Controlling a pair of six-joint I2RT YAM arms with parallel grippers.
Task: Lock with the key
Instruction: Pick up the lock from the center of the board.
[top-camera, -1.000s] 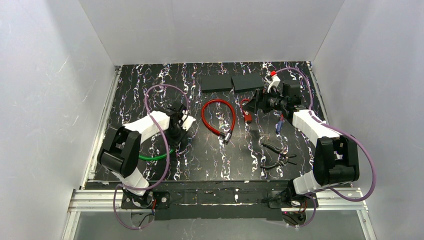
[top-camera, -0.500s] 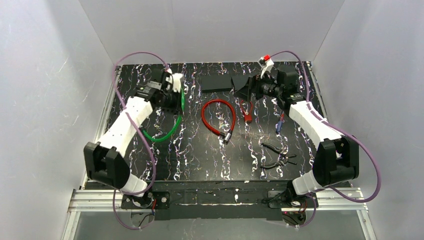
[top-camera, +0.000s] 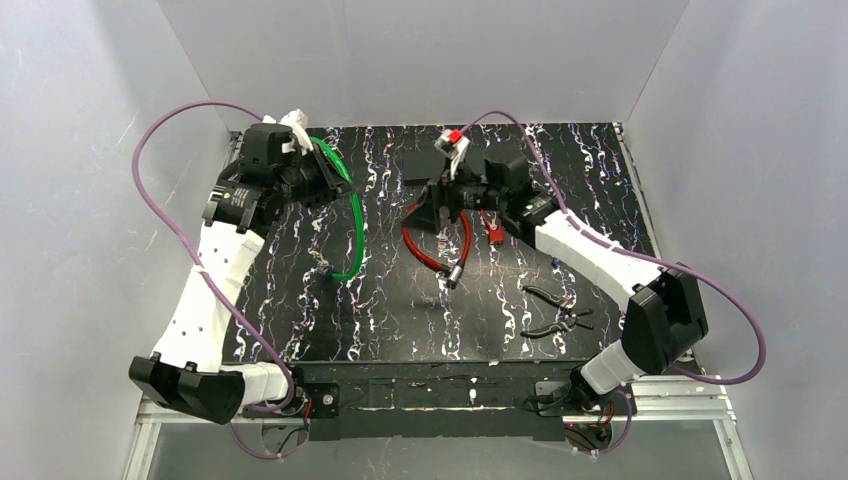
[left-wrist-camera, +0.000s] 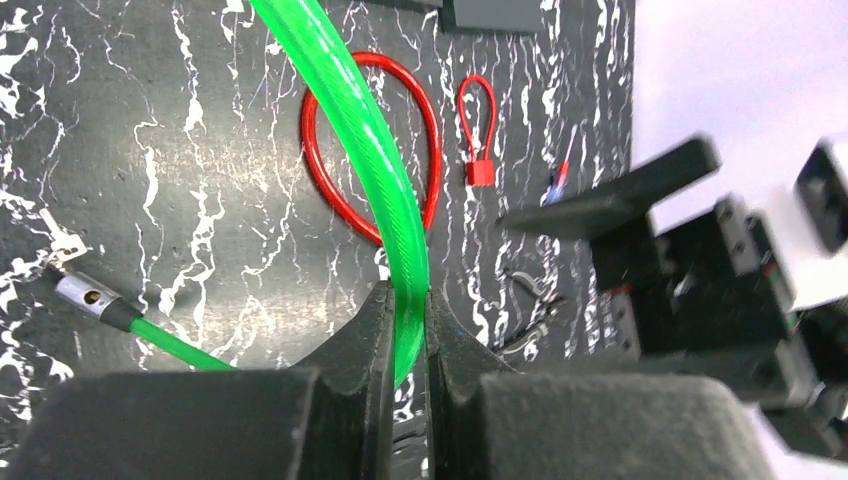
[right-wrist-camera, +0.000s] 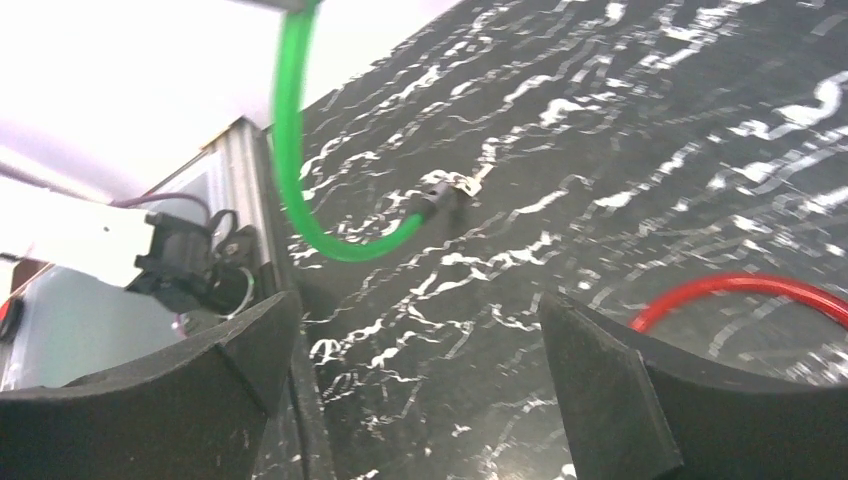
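- The left gripper (left-wrist-camera: 407, 300) has both jaws pressed together on the green cable lock (left-wrist-camera: 350, 120). In the top view this is at the upper left of the frame, where the cable is lifted and hangs in a curve down to the table (top-camera: 400, 310).
- The free end of the green cable, a metal lock head (left-wrist-camera: 85, 291), lies on the table at the left edge of the left wrist view. A small pale metal piece (left-wrist-camera: 60, 243) touches it or lies just beside it. It may be the key, but I cannot tell for sure.
- The right gripper (right-wrist-camera: 415, 310) has its jaws wide apart and holds nothing. In the top view it hovers at the upper centre, over the top of the red cable lock (left-wrist-camera: 305, 140).
- A small red padlock (top-camera: 492, 226) lies just to the right of it. The pliers (top-camera: 553, 310) are at the lower right, well apart.
- I judge this to be an early step: one lock is picked up, but the key is not yet grasped and nothing is turned.
- The next move, I think, calls for the right gripper to go to the lock head at the left centre, with the jaws narrowed for so small a flat piece, while the left one holds the cable steady. The hanging end can swing, so a slow approach seems wise.
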